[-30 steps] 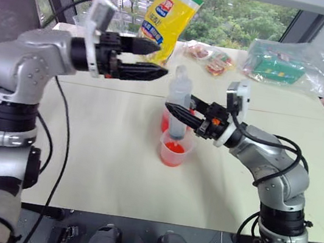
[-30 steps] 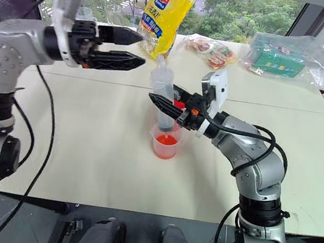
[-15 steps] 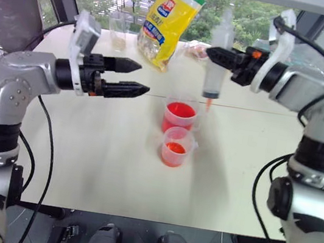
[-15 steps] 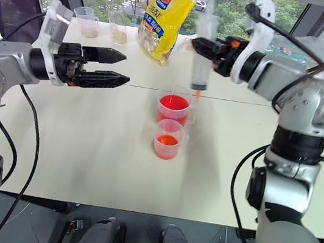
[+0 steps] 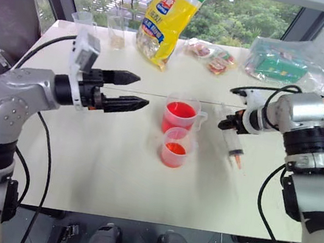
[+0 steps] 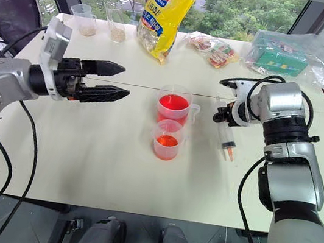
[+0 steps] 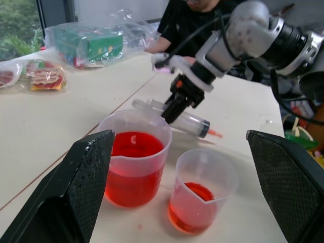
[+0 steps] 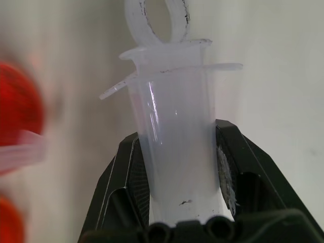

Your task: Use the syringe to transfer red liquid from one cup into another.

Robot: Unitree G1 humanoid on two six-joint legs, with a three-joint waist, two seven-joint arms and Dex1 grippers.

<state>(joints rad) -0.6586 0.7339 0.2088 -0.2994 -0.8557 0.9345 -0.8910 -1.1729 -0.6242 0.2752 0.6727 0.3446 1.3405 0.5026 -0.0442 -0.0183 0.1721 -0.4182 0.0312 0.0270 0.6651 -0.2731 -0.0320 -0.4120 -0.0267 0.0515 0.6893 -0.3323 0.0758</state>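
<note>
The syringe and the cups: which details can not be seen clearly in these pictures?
- Syringe: in the right wrist view the right gripper covers its lower barrel, and the tip is out of frame.
- Taller cup: blurred and cut by the picture's edge in the right wrist view.
- Both cups' measuring marks: too small in the eye views.

You have one syringe (image 5: 233, 140), clamped in the right gripper (image 5: 233, 124). Just beside that gripper, toward the left gripper (image 5: 142, 92), stand two cups of red liquid — one taller cup (image 5: 181, 114) and one shorter cup (image 5: 174, 146) — touching or nearly so. Well beyond the left gripper, at the table's far edge, you can count two more clear cups with beige contents (image 5: 117, 30). Farther off from both grippers there is one yellow bag (image 5: 168, 16), one clear bag holding a green box (image 5: 282, 63), and a small cluster of snack packets (image 5: 214, 58) — how many, you cannot tell.
</note>
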